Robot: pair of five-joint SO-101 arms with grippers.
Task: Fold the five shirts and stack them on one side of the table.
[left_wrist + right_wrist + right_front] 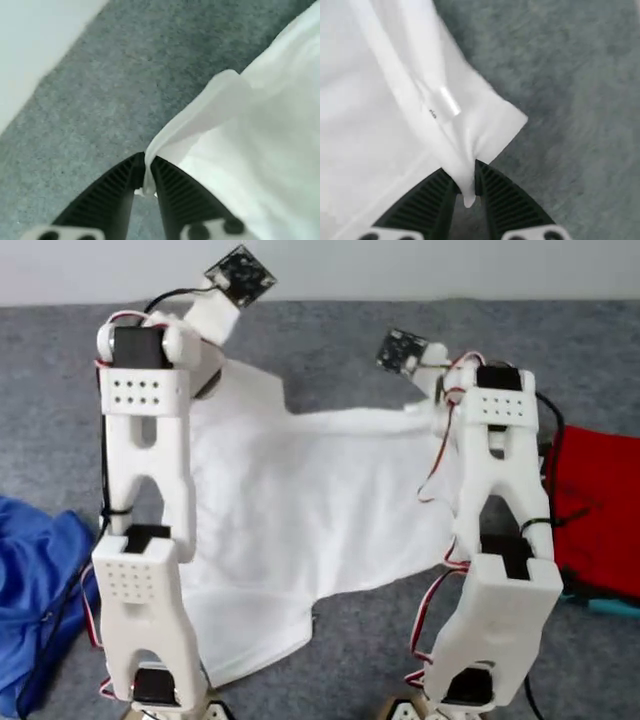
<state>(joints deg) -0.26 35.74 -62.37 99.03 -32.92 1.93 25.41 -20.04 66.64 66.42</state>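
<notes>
left claw (145,175), right claw (465,182), pinching shirt (320,500), seemingly

Bright, diffuse light washes the white cloth shirt (330,500) nearly featureless with glare, leaving only faint, soft-edged shadows along its folds on the grey felted table (330,350).

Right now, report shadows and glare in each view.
High view: even light, a faint shadow edging the white shirt, no glare. Left wrist view: shirt washed out near the left gripper, with a soft shadow beside its fold on the table. Right wrist view: soft shadow beside the corner pinched by the right gripper.
</notes>
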